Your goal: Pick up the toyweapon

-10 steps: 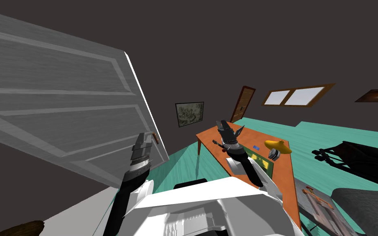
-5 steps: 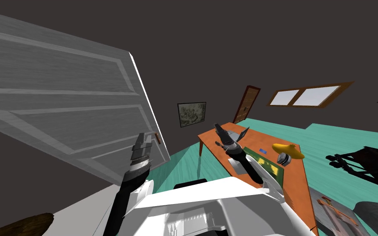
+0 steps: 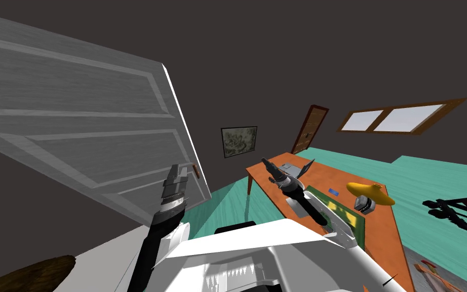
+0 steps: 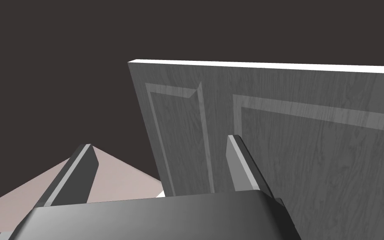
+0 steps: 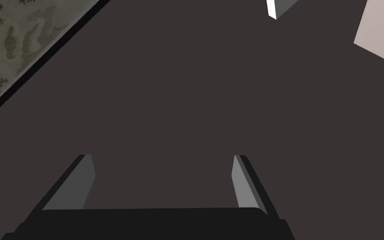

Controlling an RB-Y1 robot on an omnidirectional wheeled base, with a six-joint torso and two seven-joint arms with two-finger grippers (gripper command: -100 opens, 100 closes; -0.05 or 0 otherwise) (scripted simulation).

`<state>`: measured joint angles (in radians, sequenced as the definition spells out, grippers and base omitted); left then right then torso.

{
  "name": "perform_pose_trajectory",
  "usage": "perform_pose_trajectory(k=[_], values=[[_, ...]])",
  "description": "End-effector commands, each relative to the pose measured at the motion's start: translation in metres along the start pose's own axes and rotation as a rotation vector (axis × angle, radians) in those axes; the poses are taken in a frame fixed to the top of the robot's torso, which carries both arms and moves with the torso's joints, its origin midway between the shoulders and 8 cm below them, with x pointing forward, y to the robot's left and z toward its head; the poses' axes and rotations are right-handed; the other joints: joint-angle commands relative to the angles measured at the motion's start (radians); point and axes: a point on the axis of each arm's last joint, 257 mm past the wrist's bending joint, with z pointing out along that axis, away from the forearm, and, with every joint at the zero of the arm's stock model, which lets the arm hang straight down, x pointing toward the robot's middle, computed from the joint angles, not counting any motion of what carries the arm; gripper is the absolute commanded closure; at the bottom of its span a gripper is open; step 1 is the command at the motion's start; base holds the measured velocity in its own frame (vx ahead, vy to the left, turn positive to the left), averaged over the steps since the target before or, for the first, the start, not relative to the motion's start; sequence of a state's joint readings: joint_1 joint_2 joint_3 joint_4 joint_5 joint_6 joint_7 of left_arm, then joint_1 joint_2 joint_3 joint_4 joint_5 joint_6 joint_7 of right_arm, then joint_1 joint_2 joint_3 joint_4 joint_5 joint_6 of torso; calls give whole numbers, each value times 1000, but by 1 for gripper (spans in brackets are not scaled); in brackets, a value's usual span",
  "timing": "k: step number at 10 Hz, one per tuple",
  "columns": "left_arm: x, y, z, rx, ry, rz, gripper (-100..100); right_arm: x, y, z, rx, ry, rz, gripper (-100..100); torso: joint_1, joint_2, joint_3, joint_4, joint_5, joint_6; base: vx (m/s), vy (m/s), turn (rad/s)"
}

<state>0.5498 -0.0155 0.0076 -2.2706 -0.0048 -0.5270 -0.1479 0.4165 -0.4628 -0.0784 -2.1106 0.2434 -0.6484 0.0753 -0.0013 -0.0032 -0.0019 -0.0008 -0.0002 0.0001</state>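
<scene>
Left fingers (image 4: 245, 171) apart, empty, beside grey panelled door (image 4: 312, 146); right fingers (image 5: 245, 183) apart, empty, above orange bench (image 3: 323, 175) | small dark stick (image 3: 272, 178), probably the toy weapon, on bench by right arm | grasp not begun

On the orange-brown wooden table (image 3: 323, 175) lie a green rectangular mat (image 3: 351, 220), a small blue tab (image 3: 334, 191) and a yellow saucer-shaped thing (image 3: 371, 193). A small grey ribbed object (image 3: 364, 204) sits just beside the saucer-shaped thing. A grey panelled door (image 3: 75, 126) stands left of the table. A framed picture (image 3: 238, 141) hangs behind the table. The right gripper (image 3: 265, 161) is over the table's left end.
</scene>
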Motion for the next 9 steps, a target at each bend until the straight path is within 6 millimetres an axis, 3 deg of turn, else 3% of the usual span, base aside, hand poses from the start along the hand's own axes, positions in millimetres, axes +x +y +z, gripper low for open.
perform_pose_trajectory(k=[1, 2, 3, 7, 8, 9], values=[[0, 0, 0, 0, 0, 0, 0, 9, -7, 0, 11, 37, -13, -100, 0, 0, 0, 0, 0, 0, 39, -24, 36], [0, 0, 0, 0, 0, 0, 0, 22, -25, -9, 46, 96, -32, -100, 0, 0, 0, 0, 0, 0, 44, -29, 87], [0, 0, 0, 0, 0, 0, 0, 22, -25, -9, 44, 102, -34, -100, -1, 0, 0, 0, 0, 0, 38, -25, 40], [0, 0, 0, 0, 0, 0, 0, 60, -84, -51, 169, 296, -93, -100, -2, -1, -1, 0, -1, 0, 64, -48, 71], [0, 0, 0, 0, 0, 0, 0, 59, -84, -52, 164, 311, -102, -100, -2, -1, -1, 0, -1, 0, 49, -41, 37], [0, 0, 0, 0, 0, 0, 0, 70, -103, -69, 207, 372, -118, -100, -2, 0, 0, 0, -1, 0, 42, -48, 71]])
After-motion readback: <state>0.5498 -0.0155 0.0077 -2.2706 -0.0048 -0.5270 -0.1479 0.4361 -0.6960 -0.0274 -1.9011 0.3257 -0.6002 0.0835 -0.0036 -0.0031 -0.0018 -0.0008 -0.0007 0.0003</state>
